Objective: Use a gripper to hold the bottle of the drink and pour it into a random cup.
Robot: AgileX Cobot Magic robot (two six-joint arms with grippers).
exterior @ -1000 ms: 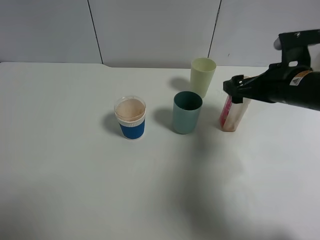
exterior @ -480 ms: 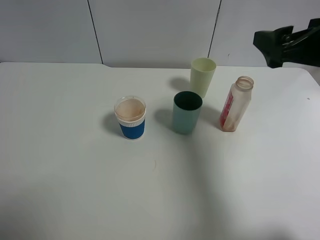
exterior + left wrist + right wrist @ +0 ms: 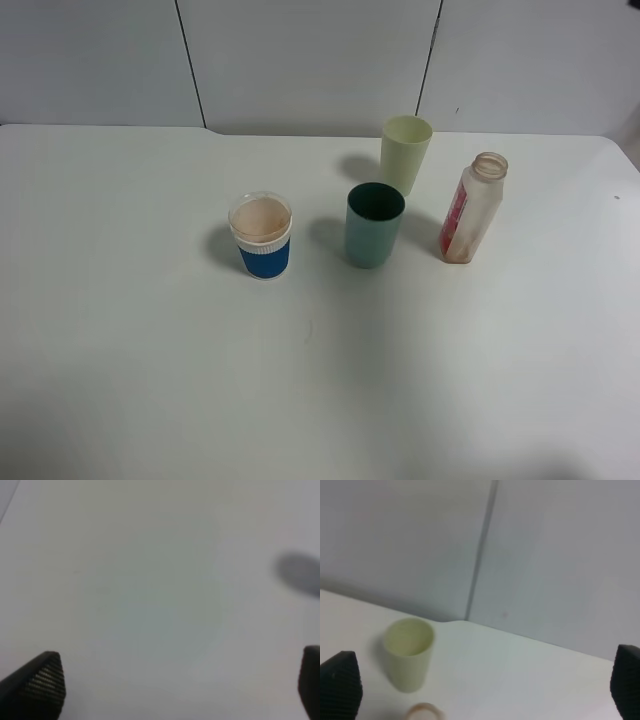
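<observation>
Below and just in front of the right end effector point(image 3: 480, 685), whose fingers are spread wide with nothing between them, you find the bottle point(image 3: 472, 208) standing upright on the worktop point(image 3: 150, 350), close beside the teal cup point(image 3: 374, 224) but not touching it. Only its open neck point(image 3: 423, 712) shows from the right wrist. It looks light, nearly empty, of thin plastic, so it may dent or tip; I would take it at the squarish body over the label, not at the neck. The left end effector point(image 3: 170, 685) is also released, over bare worktop. The surface is smooth and white, with plain grey wall panels point(image 3: 300, 60) behind.
</observation>
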